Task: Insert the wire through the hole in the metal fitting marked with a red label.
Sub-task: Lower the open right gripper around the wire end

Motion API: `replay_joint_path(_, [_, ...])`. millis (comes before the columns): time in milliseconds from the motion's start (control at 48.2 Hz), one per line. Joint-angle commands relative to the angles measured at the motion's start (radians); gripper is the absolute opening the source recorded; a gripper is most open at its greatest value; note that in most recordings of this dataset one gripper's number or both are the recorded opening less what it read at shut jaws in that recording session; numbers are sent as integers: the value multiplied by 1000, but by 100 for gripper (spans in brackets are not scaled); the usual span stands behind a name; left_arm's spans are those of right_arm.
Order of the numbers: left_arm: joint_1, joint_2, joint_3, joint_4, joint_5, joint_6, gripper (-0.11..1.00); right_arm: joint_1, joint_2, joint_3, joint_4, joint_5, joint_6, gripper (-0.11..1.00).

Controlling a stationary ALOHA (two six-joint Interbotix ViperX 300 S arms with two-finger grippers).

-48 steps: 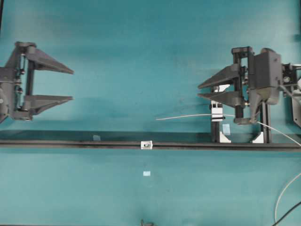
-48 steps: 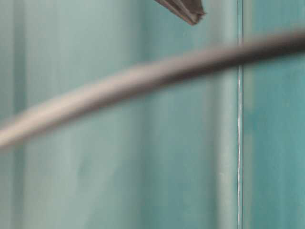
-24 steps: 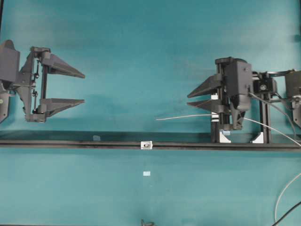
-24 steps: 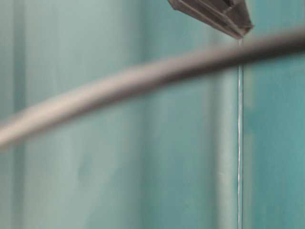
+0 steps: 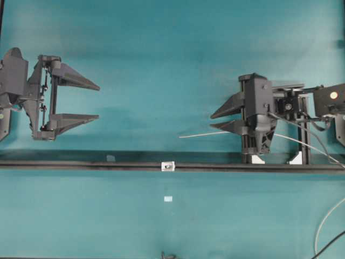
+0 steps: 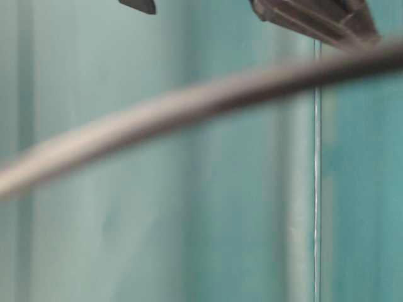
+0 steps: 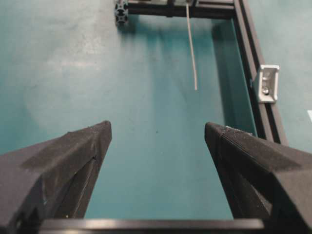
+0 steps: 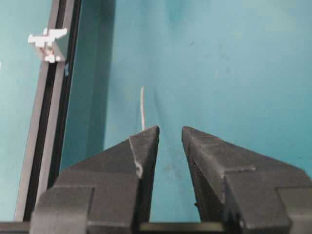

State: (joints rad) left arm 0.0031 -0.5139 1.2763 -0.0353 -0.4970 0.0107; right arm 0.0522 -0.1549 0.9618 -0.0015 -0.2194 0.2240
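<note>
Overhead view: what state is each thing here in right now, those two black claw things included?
Left gripper: fingers wide open, empty, away from everything.
Right gripper: fingers narrowly parted, over the wire, not gripping it.
Thin silvery wire: free end unthreaded, away from the rail.
Small silver metal fitting: mounted on the long black rail, hole empty.

Black rail [image 5: 81,165] across teal table [image 5: 161,48], pale tape scrap [image 5: 168,199]

Teal table [image 5: 161,54] with black rail [image 5: 81,165], tape scrap [image 5: 168,199].
</note>
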Motion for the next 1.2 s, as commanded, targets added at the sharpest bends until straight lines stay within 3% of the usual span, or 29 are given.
replay_joint_path(0, [3, -2, -20, -2, -11, 2, 51, 14, 9, -28, 0, -6, 3, 39])
replay_joint_path(249, [6, -2, -20, -2, -9, 2, 51, 25, 58, -57, 0, -8, 21, 44])
replay_joint_path(581, [6, -2, -14, -2, -11, 2, 50, 25, 101, -80, 3, -6, 46, 72])
replay_joint_path(871, [8, -2, -12, -2, -11, 2, 51, 25, 129, -91, 3, 0, 109, 71])
replay_joint_path(1182, [11, -2, -9, -2, -9, 2, 50, 25, 167, -101, 3, -3, 124, 71])
